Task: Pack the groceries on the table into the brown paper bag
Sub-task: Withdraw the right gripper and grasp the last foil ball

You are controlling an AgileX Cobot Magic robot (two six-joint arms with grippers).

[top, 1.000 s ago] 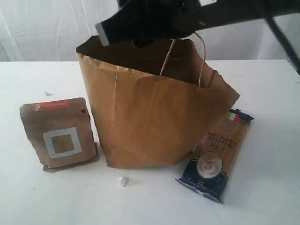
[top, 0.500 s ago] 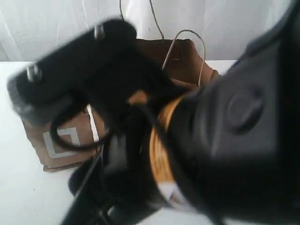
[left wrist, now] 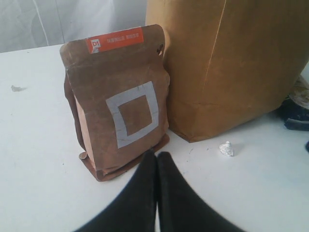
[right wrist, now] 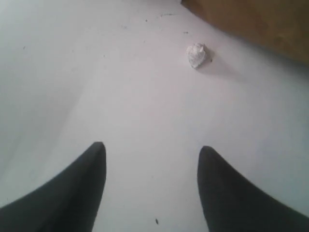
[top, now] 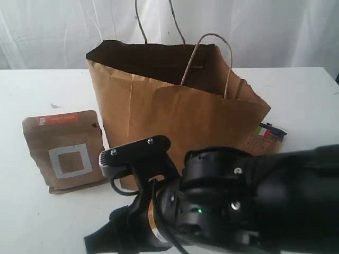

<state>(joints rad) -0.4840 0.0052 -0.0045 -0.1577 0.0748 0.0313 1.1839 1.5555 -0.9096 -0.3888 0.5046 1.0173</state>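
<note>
The left gripper (left wrist: 156,159), fingers together and empty, sits near the white-squared brown kraft pouch (top: 66,151), which stands just left of the tall brown paper bag (top: 175,116). The right gripper (right wrist: 152,154) gapes above the white table (top: 32,84).

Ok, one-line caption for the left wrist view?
Shut left gripper faces upright brown kraft pouch with white square, beside tall brown paper bag on white table.

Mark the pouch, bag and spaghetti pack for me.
pouch (left wrist: 130,116), left wrist view, centre of its front face
bag (top: 175,116), exterior view, front wall
spaghetti pack (top: 262,138), exterior view, top end showing beside the bag
</note>
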